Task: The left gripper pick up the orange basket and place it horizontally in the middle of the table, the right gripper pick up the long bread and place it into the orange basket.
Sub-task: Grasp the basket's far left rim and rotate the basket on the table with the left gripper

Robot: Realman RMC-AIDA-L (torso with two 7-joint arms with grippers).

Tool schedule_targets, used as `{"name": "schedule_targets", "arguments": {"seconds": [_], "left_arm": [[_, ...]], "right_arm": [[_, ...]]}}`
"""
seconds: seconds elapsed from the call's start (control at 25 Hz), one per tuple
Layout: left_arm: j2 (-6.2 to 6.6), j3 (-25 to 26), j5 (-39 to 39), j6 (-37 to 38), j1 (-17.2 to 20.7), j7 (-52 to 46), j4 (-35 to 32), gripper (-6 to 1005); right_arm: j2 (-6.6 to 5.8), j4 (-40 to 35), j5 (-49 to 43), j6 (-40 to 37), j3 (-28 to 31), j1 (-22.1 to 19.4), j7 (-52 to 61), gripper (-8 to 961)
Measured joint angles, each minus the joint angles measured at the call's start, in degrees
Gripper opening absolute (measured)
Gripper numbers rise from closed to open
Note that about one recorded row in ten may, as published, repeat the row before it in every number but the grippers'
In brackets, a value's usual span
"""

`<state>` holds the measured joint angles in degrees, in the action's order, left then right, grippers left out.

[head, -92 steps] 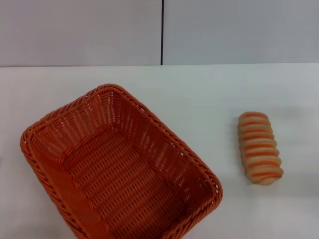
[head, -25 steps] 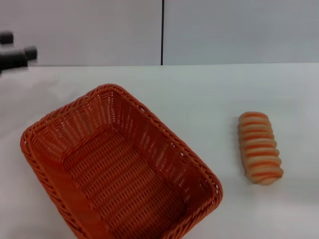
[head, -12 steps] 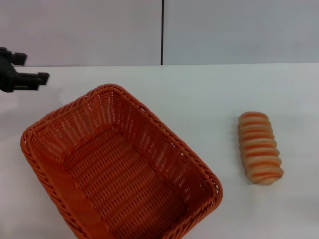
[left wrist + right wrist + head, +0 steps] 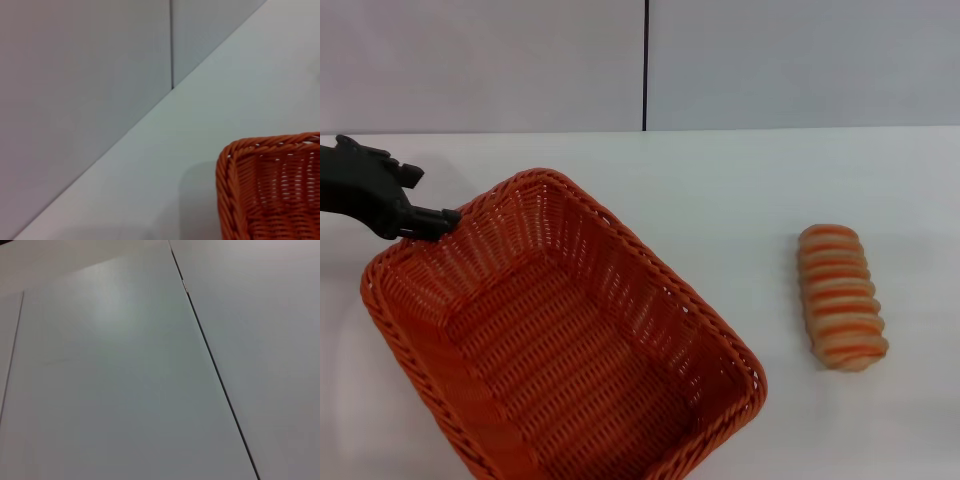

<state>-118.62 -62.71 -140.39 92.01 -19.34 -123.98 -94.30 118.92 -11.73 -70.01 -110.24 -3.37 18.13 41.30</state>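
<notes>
Presently the left gripper (image 4: pixel 432 222) enters from the left edge of the head view, its black body reaching across to the far-left rim of the orange basket (image 4: pixel 560 340); its lower finger ends right at the braided edge, a second prong shows a little higher, and the two stand apart rather than pressed together, with nothing seen pinched between them; whether the tip actually touches the rim cannot be told. Meanwhile the orange basket lies skewed on the table (image 4: pixel 740 180), filling the lower left and centre of the frame, one corner pointing to the upper middle and its near end cut off by the bottom edge; its inside holds nothing. To the right, well apart from the basket, the long bread (image 4: pixel 841 297) lies flat on the white top, its length running roughly from far to near, striped cream and orange-brown. From the left wrist view only a corner of the basket's rim (image 4: pixel 270 190) shows in the lower right, with table and grey wall (image 4: pixel 75 100) behind; the right wrist view shows only pale panels with a dark seam.
</notes>
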Motion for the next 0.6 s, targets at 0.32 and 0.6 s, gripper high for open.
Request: {"name": "schedule_targets", "arguments": {"seconds": [0.32,0.6], "left_arm": [[-0.01,-3.32,-0.7,-0.51,-0.93,-2.48,2.11,689],[-0.12,-6.84,-2.65,-4.98,-0.6,-2.94,4.31,688]], "right_arm": [[-0.03,0.64,-0.17,0.13,-0.07,0.21,0.03,681],[-0.14,0.54,-0.23,0.21,0.09,0.06,0.03,680]]}}
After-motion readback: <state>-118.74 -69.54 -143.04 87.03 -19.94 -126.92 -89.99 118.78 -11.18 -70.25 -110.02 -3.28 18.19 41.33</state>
